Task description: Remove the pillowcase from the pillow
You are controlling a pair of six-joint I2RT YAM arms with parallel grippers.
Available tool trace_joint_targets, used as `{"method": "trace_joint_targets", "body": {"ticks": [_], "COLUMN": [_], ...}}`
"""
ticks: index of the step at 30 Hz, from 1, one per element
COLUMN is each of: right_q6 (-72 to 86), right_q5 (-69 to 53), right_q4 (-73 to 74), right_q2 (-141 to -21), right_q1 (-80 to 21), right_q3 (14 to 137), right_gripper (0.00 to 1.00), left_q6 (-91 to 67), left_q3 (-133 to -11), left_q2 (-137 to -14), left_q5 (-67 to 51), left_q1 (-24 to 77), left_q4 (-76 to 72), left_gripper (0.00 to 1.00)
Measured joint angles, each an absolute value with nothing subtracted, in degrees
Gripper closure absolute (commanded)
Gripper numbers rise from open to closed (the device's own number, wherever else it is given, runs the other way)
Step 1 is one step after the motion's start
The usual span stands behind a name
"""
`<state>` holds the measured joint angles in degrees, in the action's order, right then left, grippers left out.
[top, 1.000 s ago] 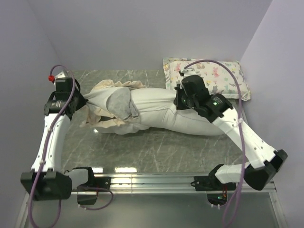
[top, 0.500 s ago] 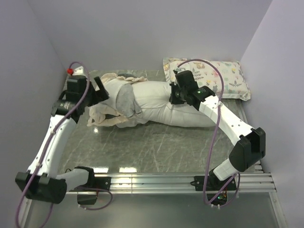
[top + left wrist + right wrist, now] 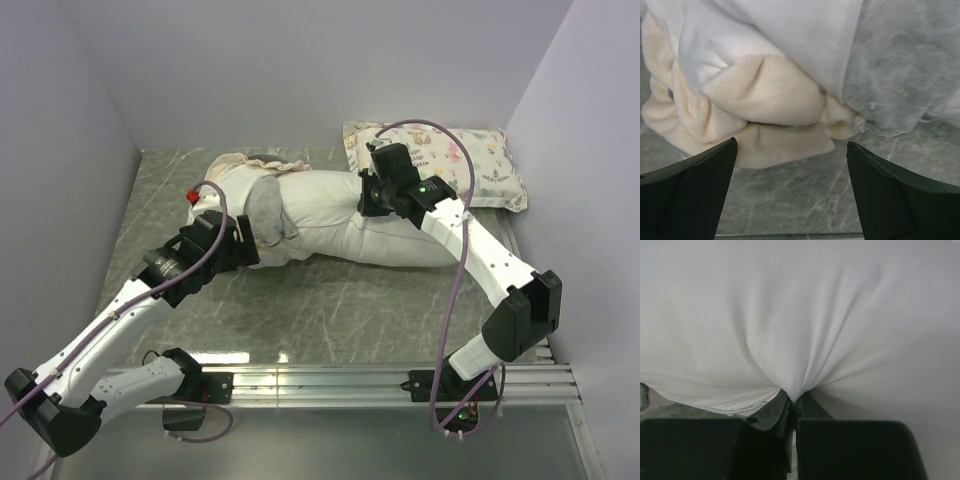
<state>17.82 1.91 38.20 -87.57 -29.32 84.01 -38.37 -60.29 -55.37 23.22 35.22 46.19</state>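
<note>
The left pincer (image 3: 791, 150) gapes wide, empty. The bunched pillowcase (image 3: 765, 90) lies just ahead of its tips, so this arm is nearer. Beyond, the pillow (image 3: 330, 225) runs lengthwise toward the right pincer (image 3: 792, 400), which is clamped on its white cloth.

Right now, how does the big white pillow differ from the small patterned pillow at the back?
The white pillow is plain and larger; the patterned pillow is smaller, with a pastel print. The white pillow has the pillowcase bunched at its left end; the patterned pillow has none. The right gripper pinches the white pillow, not the patterned pillow. Both lie on the table.
</note>
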Motion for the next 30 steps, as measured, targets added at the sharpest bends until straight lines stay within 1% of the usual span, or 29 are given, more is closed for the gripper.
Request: {"method": "trace_joint_targets", "body": {"ticks": [5, 8, 10, 11, 12, 13, 14, 15, 19, 23, 27, 30], "right_q6": [17.5, 17.4, 17.2, 17.1, 17.1, 17.0, 17.0, 17.0, 16.8, 16.1, 15.1, 15.2], "right_q5": [1.9, 1.9, 1.9, 1.9, 1.9, 1.8, 1.8, 1.6, 0.7, 0.2, -0.6, -2.7], "right_q4": [38.6, 38.6, 38.7, 38.7, 38.7, 38.7, 38.7, 38.7, 39.5, 41.6, 44.7, 46.1], "right_q2": [-87.5, -87.3, -87.0, -86.8, -86.6, -86.3, -86.1, -85.8, -84.7, -82.5, -77.5, -73.5], "right_q1": [-29.3, -29.3, -29.3, -29.3, -29.3, -29.3, -29.3, -29.3, -29.3, -29.4, -29.8, -30.9], "right_q3": [84.2, 84.2, 84.2, 84.2, 84.2, 84.1, 84.0, 83.9, 83.9, 83.9, 84.9, 87.5], "right_gripper": [1.00, 1.00, 1.00, 1.00, 1.00, 1.00, 1.00, 1.00, 1.00, 1.00, 1.00, 1.00], "left_q6": [-41.2, -42.0, -42.5, -42.6, -42.7, -42.9, -42.9, -43.2, -43.3, -44.2, -44.0, -42.5], "left_q3": [-57.9, -57.3, -57.3, -57.3, -57.3, -57.3, -57.3, -57.3, -58.0, -62.5, -76.3, -86.7], "left_q2": [-57.7, -58.9, -59.4, -59.6, -60.1, -60.6, -61.4, -62.1, -63.9, -59.3, -54.1, -53.1], "left_q5": [27.1, 29.4, 30.8, 31.5, 32.1, 32.8, 33.3, 33.6, 35.3, 36.8, 37.4, 37.5], "left_q1": [36.7, 37.0, 37.0, 37.0, 37.0, 37.0, 37.0, 37.0, 37.7, 38.7, 39.1, 39.3], "left_q4": [46.8, 45.8, 44.3, 43.4, 42.5, 41.8, 41.1, 40.6, 41.3, 46.5, 52.1, 53.5], "left_gripper": [0.03, 0.05, 0.10, 0.16, 0.46, 0.66, 0.85, 0.99, 1.00, 1.00, 1.00, 0.99]}}
